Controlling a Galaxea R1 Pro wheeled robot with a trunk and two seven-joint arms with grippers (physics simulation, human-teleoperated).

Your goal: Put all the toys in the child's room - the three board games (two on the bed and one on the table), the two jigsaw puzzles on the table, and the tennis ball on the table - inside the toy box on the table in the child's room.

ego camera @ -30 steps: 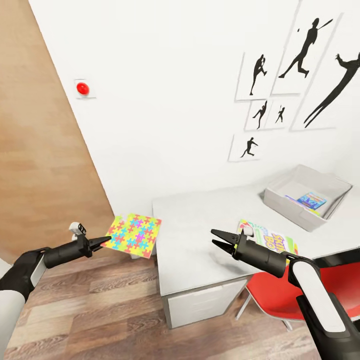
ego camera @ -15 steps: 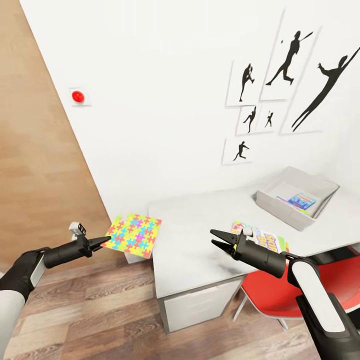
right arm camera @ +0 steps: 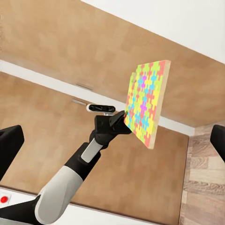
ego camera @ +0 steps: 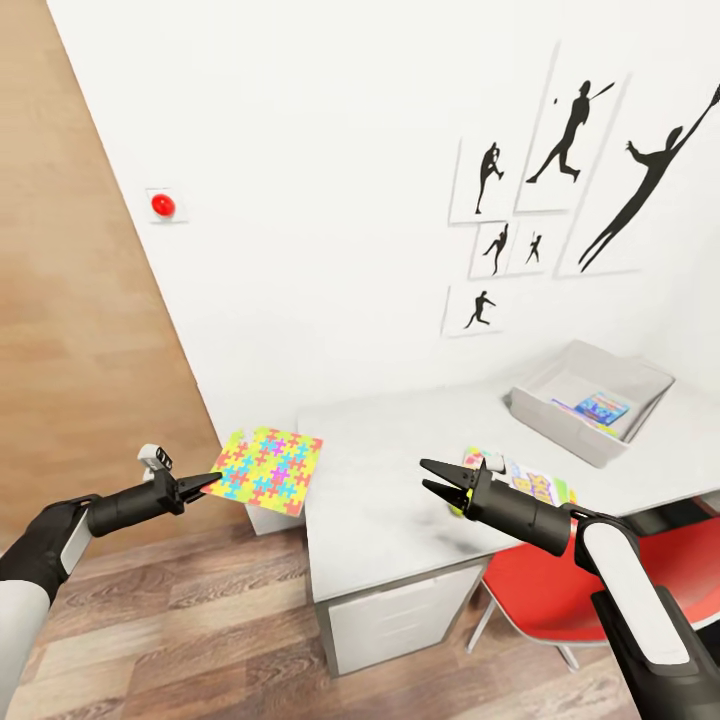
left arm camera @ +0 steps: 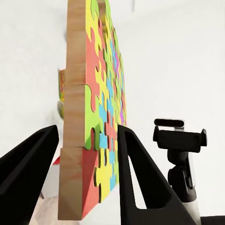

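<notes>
Right forearm covers part of the Skip-Bo carton on the tabletop; a yellow-green bit by the wrist is too hidden to identify. Left arm reaches low at 8 o'clock, left gripper fingers clamped on the edge of a jigsaw puzzle held off the tabletop's left end. Right gripper fingers spread, empty, above the tabletop; toy box at 3 o'clock holds a blue carton.
</notes>
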